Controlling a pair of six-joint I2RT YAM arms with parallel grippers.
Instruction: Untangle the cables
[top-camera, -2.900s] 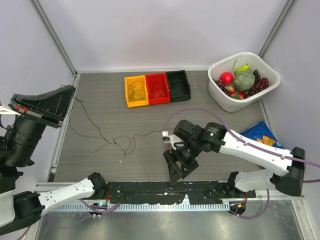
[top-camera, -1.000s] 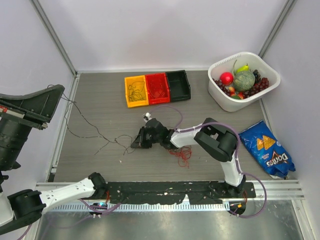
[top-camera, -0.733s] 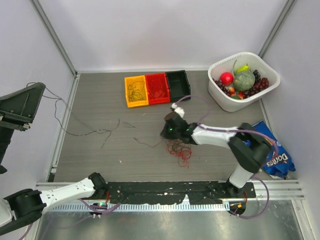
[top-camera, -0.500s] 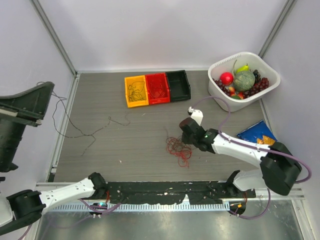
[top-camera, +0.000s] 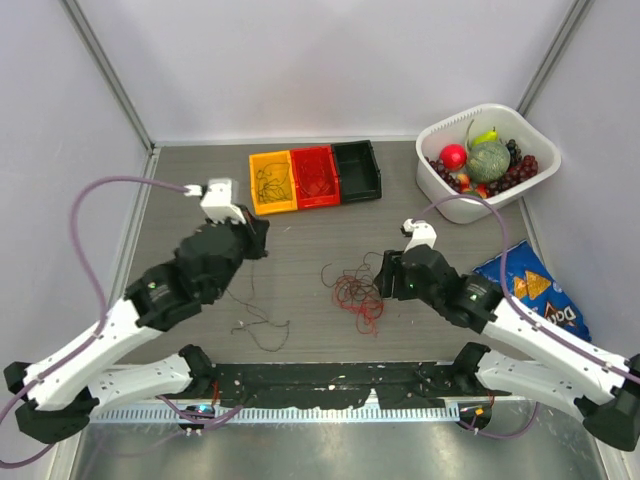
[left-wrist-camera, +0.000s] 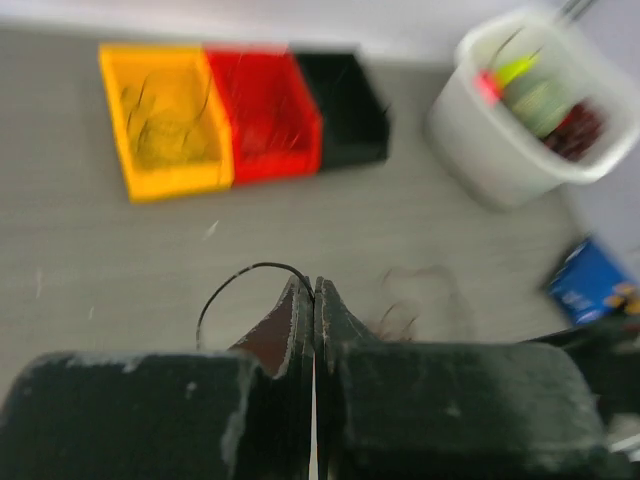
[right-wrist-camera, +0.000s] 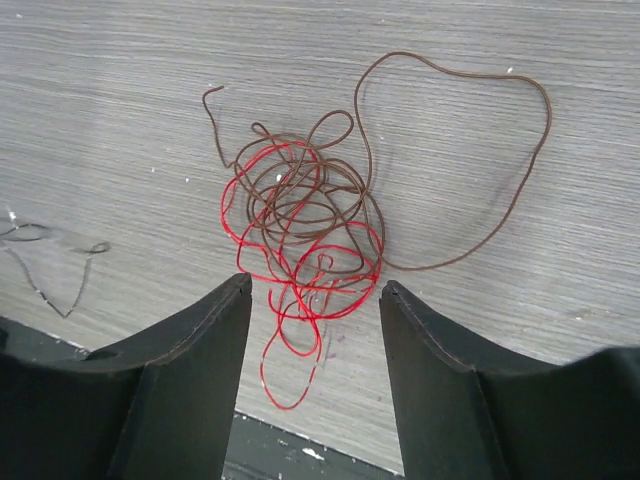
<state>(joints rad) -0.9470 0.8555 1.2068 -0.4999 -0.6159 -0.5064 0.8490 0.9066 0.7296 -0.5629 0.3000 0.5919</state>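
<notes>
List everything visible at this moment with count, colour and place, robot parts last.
cable tangle: one clump, red and brown strands, mid-table
black cable: one, black, running from the left claw's tips onto the table
bins: three, yellow, red and black, side by side at the far edge; dark wires in the yellow one, red wires in the red one
tub: one, white, far right corner, holding fruit
chip bag: one, blue, right edge, partly hidden by the right arm
table: one, grey wood grain
left claw: one, black, shut on the black cable
right claw: one, black, open above the cable tangle
</notes>
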